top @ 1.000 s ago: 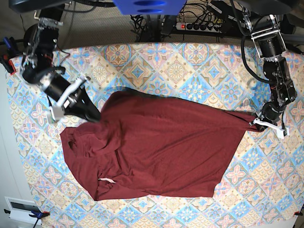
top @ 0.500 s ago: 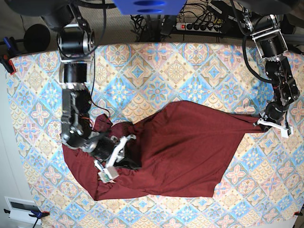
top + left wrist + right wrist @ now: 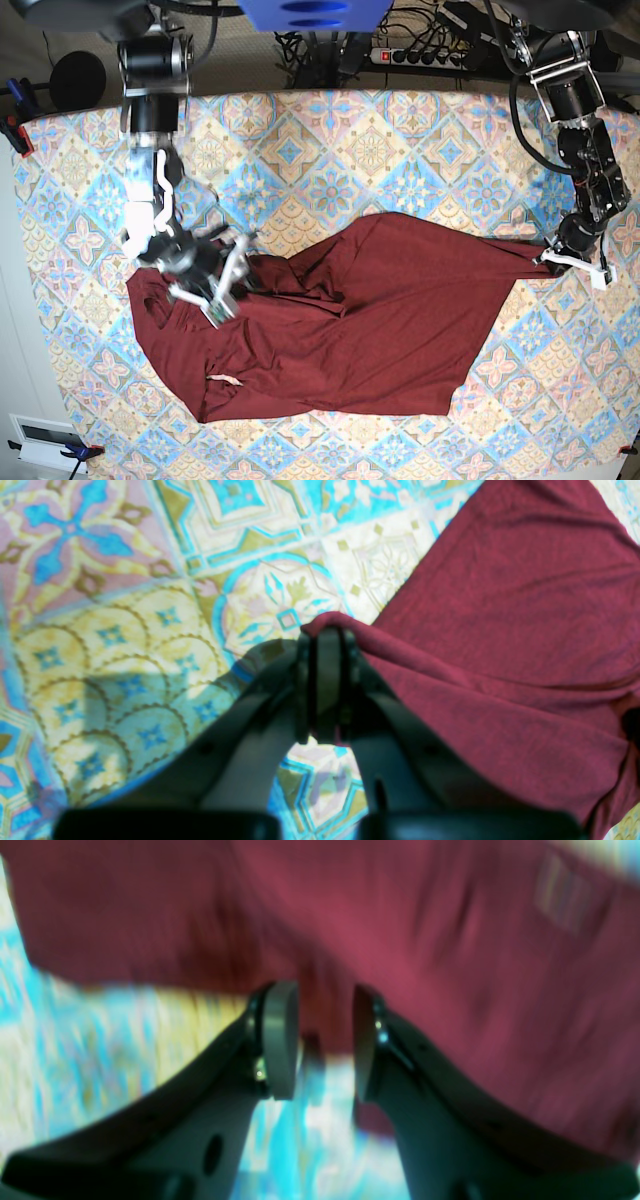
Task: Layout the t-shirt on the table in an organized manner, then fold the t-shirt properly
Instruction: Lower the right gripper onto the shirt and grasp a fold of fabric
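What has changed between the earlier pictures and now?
The right gripper dragged the upper left part of the t-shirt down and rightward, bunching it, then drew back up and opened, letting go. The left gripper stayed shut on the shirt's right corner.

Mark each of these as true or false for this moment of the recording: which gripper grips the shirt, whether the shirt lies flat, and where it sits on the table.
1. The left gripper is clamped on an edge of the t-shirt. True.
2. The right gripper is closed tight. False: its jaws stand apart over the fabric.
3. The t-shirt lies flat and smooth. False: it is bunched into folds near the right gripper.
4. The table shows patterned cloth beyond the shirt. True.
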Tool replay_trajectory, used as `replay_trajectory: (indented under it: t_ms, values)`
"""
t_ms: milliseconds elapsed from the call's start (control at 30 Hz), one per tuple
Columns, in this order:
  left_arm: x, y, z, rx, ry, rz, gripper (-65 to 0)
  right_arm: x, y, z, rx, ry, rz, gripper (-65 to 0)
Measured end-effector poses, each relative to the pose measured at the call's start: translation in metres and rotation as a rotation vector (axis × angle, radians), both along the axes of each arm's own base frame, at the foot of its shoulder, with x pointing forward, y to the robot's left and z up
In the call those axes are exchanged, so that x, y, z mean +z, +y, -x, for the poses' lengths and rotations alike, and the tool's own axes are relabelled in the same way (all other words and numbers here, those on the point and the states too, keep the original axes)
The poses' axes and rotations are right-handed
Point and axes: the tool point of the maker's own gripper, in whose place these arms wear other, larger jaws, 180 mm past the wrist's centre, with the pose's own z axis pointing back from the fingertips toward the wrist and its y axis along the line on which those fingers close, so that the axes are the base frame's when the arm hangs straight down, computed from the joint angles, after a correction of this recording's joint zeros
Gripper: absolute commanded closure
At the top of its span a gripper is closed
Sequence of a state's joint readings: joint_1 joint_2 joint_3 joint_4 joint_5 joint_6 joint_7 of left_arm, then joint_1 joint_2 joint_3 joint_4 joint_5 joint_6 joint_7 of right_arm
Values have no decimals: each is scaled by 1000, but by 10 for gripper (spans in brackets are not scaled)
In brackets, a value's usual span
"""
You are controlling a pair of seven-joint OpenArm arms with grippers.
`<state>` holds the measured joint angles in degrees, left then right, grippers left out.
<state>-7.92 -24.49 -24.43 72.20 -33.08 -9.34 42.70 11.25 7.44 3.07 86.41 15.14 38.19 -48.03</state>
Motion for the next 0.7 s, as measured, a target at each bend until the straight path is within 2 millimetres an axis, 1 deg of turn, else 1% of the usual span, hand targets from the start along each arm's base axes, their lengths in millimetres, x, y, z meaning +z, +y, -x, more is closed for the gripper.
replay_trajectory:
  t_ms: [33,67,133,167,200,267,300,400,433,467,533,633,700]
  values:
    - [0,0,0,1,-3,1,-2,-8,-12,10,-13,20,12,-178]
    - [1,0,-1,-2,-4,1,-2,-10,-20,12,-38,23,10,-178]
    - [0,0,0,3,-3,-1,-2,-8,-27,10,-57,7,3,-179]
    - [0,0,0,2,-3,1,-2,-7,-26,9,-58,5,-11,-180]
    - [1,-1,-1,0,-6,2,-2,-10,-28,10,-70,13,-26,-181]
    - [1,0,-2,0,-7,0,-2,-21,-34,13,-105,52,-54,-182]
    - [1,0,-1,3,-6,0,-2,-27,-42,15,-136,71,-67,-186]
    - [0,-1,0,1,-1,3,-2,-41,-79,18,-243,112,-60,-214]
    - [0,-1,0,2,-2,3,-2,-44,-85,19,-261,124,-61,-225]
    - [0,0,-1,2,-3,2,-2,-50,-88,22,-265,142,-52,-238]
    - [0,-1,0,1,-2,3,-2,-53,-82,23,-261,151,-67,-260]
    - [0,0,0,2,-1,1,-2,-49,-69,19,-241,124,-111,-272]
    - [0,0,0,2,-2,2,-2,-46,-70,17,-241,112,-116,-271]
